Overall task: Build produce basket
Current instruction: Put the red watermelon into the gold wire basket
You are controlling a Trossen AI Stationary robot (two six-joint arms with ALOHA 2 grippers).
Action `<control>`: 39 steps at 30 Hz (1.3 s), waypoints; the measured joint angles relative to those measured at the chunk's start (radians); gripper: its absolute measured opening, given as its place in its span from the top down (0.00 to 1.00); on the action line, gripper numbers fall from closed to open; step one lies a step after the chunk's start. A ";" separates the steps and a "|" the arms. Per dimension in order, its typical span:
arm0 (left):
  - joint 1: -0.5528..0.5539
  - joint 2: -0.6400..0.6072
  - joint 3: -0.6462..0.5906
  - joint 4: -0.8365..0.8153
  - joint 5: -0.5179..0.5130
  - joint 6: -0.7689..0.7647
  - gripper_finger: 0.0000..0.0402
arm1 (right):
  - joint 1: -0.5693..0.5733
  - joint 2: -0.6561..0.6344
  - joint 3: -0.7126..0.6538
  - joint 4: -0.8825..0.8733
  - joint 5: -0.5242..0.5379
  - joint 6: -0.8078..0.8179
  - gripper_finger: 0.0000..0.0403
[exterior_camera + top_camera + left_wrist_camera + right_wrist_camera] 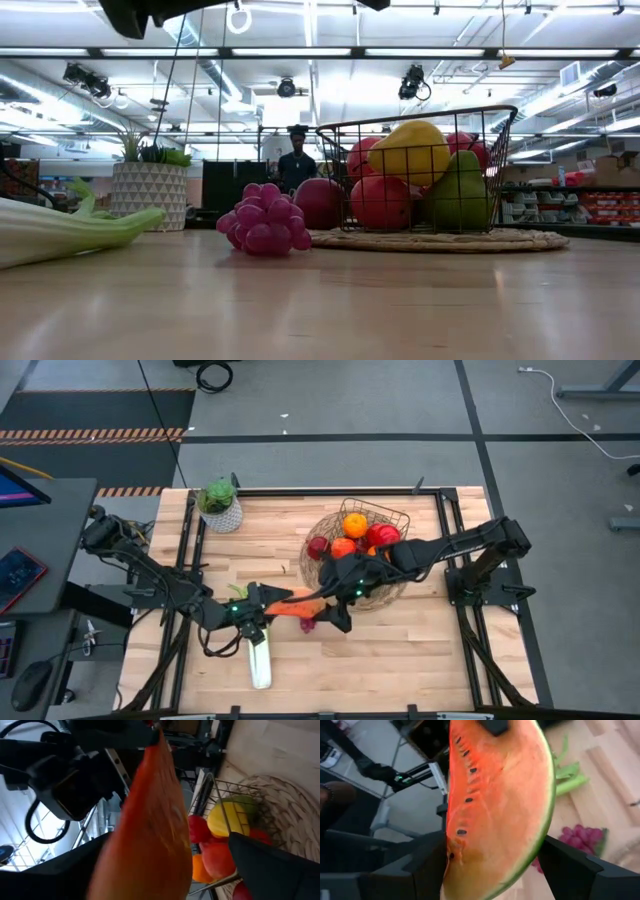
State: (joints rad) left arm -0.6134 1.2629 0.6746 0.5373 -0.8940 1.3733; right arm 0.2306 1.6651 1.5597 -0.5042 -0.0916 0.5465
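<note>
The wooden table (400, 660) fills the middle of the high view. The brown wire basket (360, 555) sits right of the middle of that picture, on its round woven rim. Inside it lie red apples (380, 200), an orange (354, 525), a yellow lemon (422, 150) and a green pear (462, 195).

The two dark arms meet just below and left of the basket in the high view. Between them is the watermelon slice (495, 805), held up off the table. The right gripper (335, 610) comes in from the right side and its fingers are pinching the slice, one on each side of it, as the right wrist view shows. The left gripper (262, 610) comes in from the left. Its fingers are spread wide, and the slice sits between them in the left wrist view. It is hard to tell if they touch it.

The long green and white leek (259, 658) lies on the table in the lower middle of the high view, just under the left gripper. The purple grapes (265, 220) rest on the table in the middle of the low view, just left of the basket. A small plant in a white pot (220, 505) stands at the upper left part of the table, well apart from the basket.
</note>
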 joint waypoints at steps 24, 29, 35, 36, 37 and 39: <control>-0.006 0.000 -0.001 -0.009 0.000 -0.099 0.05 | 0.025 0.052 0.000 0.014 0.012 0.016 0.27; -0.006 0.000 -0.001 -0.011 0.000 -0.111 0.12 | 0.025 0.052 0.000 0.018 0.012 0.028 0.27; -0.006 0.000 -0.001 -0.016 0.000 -0.107 0.22 | 0.025 0.052 0.000 0.022 0.012 0.030 0.27; -0.006 0.000 -0.001 -0.017 0.000 -0.107 0.24 | 0.025 0.052 0.000 0.023 0.012 0.030 0.27; -0.006 0.000 -0.001 -0.019 0.000 -0.108 0.25 | 0.025 0.052 0.000 0.025 0.012 0.031 0.27; -0.006 0.000 -0.001 -0.022 0.000 -0.109 0.29 | 0.025 0.052 0.000 0.025 0.012 0.031 0.27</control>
State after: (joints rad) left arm -0.6197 1.2633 0.6735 0.5151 -0.8936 1.2644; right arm 0.2558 1.7168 1.5597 -0.4789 -0.0799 0.5770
